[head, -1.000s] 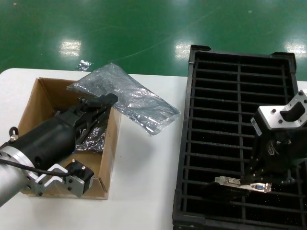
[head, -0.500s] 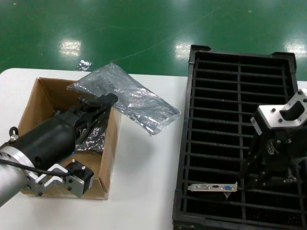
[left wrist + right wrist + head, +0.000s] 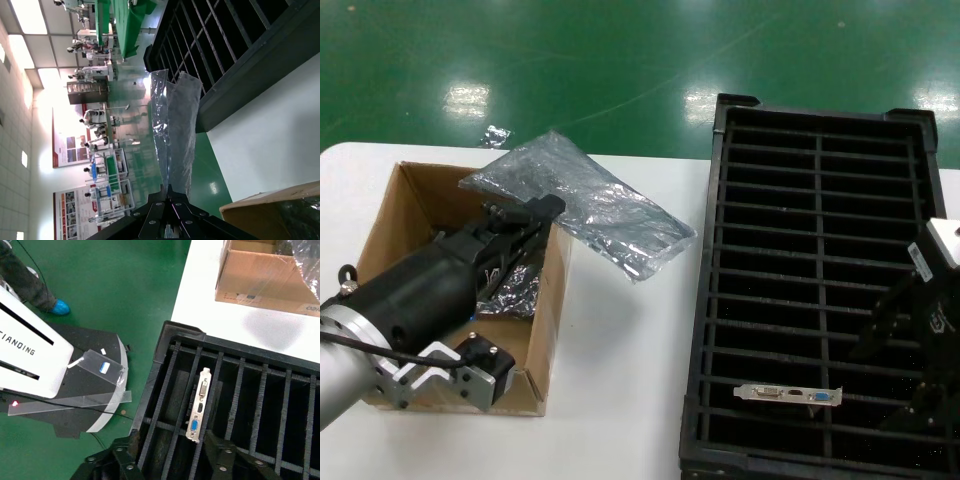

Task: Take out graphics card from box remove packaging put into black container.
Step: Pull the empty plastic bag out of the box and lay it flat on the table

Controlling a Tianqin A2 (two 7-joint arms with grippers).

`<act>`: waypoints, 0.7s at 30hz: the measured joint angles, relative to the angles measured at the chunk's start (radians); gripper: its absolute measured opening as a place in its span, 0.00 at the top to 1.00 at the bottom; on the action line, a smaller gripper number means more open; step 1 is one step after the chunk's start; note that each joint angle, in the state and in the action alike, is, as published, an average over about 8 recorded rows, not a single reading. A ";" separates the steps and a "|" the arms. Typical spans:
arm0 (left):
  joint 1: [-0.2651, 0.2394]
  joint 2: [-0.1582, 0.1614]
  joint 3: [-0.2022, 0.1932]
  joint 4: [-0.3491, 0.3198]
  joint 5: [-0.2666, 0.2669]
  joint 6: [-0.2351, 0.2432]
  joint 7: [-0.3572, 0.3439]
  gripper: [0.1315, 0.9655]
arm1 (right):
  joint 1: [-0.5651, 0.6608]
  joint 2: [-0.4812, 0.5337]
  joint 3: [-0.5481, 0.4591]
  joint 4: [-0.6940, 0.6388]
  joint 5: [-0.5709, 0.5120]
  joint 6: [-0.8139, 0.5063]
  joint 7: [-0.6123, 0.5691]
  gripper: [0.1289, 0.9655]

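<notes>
The graphics card (image 3: 788, 393) stands in a near slot of the black container (image 3: 820, 130), only its silver bracket (image 3: 198, 405) with a blue and a white port showing. My right gripper (image 3: 910, 365) is open beside and above it, fingers (image 3: 225, 456) apart and off the card. The left gripper (image 3: 527, 214) is shut on one end of the silver-grey packaging (image 3: 595, 205), which hangs over the far right corner of the box (image 3: 380, 225). In the left wrist view the packaging (image 3: 175, 115) stretches away from the jaws.
A second crinkly silver bag (image 3: 515, 290) lies inside the box. White table (image 3: 620, 370) separates the box from the black container. A small foil scrap (image 3: 497, 135) lies on the green floor beyond the table. A white machine base (image 3: 30, 350) stands on the floor beside the container.
My right gripper has let go of the graphics card and pulled back to the right. The card now sits in the slot. The left arm and packaging have not moved.
</notes>
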 joint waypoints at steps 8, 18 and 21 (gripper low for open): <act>0.000 0.000 0.000 0.000 0.000 0.000 0.000 0.99 | 0.000 0.005 0.000 0.000 0.005 0.000 -0.001 0.50; 0.000 0.000 0.000 0.000 0.000 0.000 0.000 0.99 | -0.002 0.022 0.000 0.020 -0.006 0.000 -0.002 0.26; 0.000 0.000 0.000 0.000 0.000 0.000 0.000 0.99 | -0.007 0.048 0.002 0.043 -0.001 0.000 -0.008 0.20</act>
